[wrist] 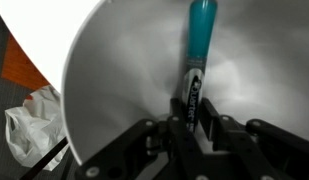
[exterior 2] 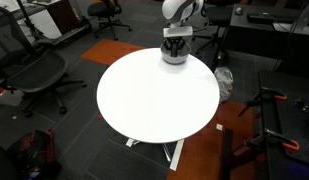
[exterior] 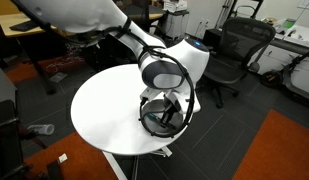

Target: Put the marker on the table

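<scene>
The marker (wrist: pixel 201 40) has a teal end and a dark body. It lies inside a silver bowl (wrist: pixel 114 70), and my gripper (wrist: pixel 189 122) is closing on its dark end. In both exterior views the gripper (exterior: pixel 162 110) (exterior 2: pixel 174 45) reaches down into the bowl (exterior: pixel 146 120) (exterior 2: pixel 174 58). The bowl stands near the edge of the round white table (exterior: pixel 104 115) (exterior 2: pixel 154 100). The marker is hidden in the second exterior view only.
A white plastic bag (wrist: pixel 29 125) lies on the floor below the table edge, next to orange carpet (wrist: pixel 19 65). Black office chairs (exterior: pixel 239 50) (exterior 2: pixel 34 70) stand around the table. A wooden desk (exterior: pixel 24 25) is at the back.
</scene>
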Controlling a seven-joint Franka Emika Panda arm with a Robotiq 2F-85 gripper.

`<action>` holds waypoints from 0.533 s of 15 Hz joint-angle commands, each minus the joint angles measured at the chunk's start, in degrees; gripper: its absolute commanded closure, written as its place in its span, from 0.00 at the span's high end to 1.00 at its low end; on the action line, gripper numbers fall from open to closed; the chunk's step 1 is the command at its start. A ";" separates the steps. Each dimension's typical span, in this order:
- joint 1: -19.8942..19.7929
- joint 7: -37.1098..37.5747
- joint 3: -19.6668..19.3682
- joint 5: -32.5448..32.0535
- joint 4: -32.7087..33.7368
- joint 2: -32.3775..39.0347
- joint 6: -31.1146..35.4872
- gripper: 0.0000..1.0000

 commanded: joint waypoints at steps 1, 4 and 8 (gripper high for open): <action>-0.22 1.98 0.14 -0.32 2.45 0.59 -2.54 0.00; 0.45 1.54 0.31 -0.26 0.60 -2.14 -1.64 0.05; 2.49 2.04 -0.33 -1.23 -2.73 -7.55 -0.79 0.05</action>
